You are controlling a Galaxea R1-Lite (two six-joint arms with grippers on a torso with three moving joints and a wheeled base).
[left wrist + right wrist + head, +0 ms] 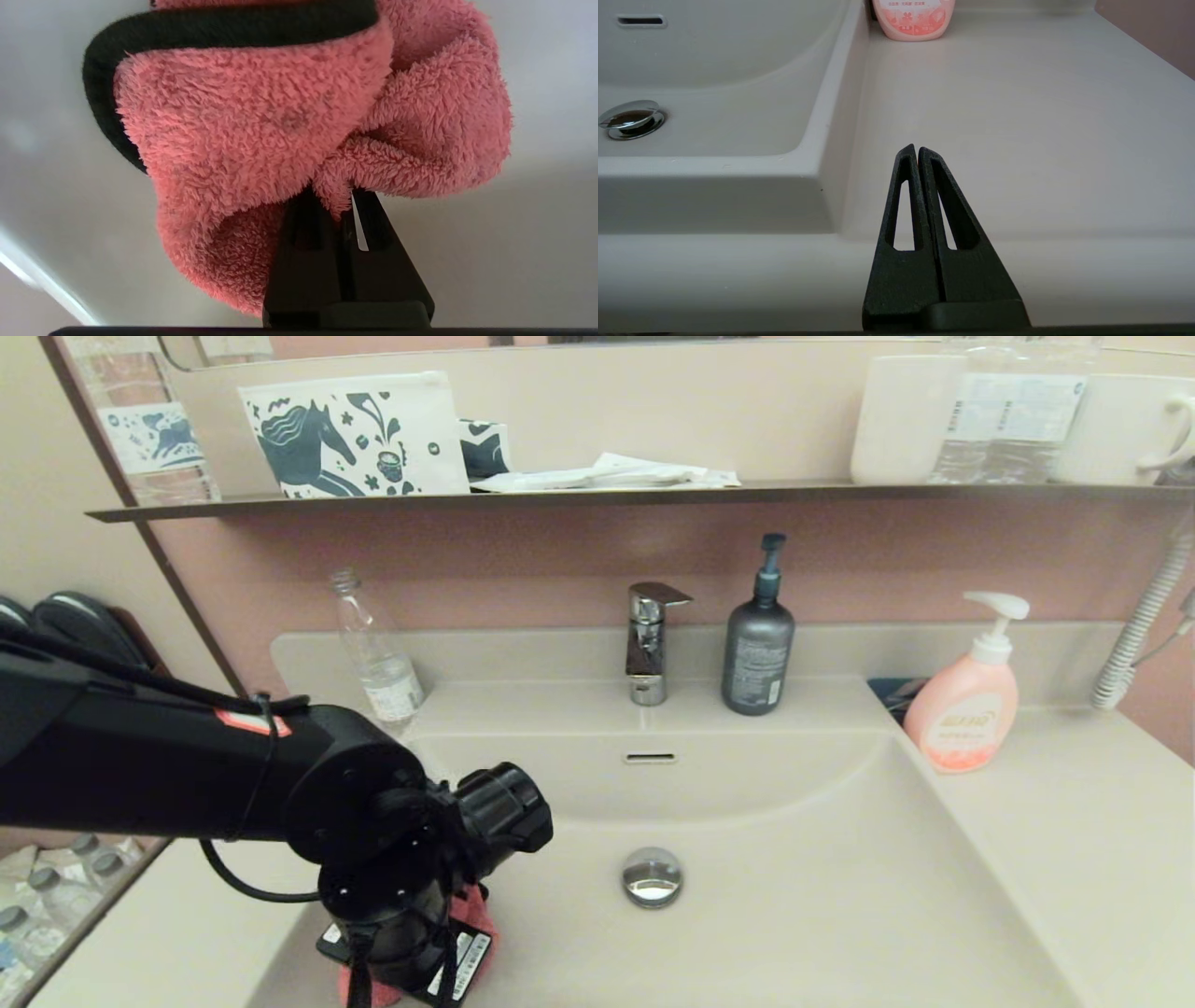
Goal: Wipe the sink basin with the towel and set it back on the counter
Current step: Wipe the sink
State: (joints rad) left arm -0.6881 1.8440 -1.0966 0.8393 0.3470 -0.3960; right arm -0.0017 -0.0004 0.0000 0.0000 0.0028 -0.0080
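Observation:
The coral-pink towel (261, 126) with a black edge band is bunched and pinched in my left gripper (343, 198), which is shut on it. In the head view the left arm reaches down into the front-left corner of the beige sink basin (803, 896); only bits of the towel (478, 907) show under the wrist, and the fingertips are hidden there. The chrome drain plug (652, 876) lies to the right of the towel. My right gripper (917, 151) is shut on nothing, parked at the front edge of the counter (1017, 116) right of the basin.
A chrome tap (649, 639), a grey pump bottle (758, 644) and a clear plastic bottle (378, 653) stand along the back ledge. The pink soap pump bottle (966, 705) sits on the right counter. A dark shelf (607, 497) with bags and cups runs above.

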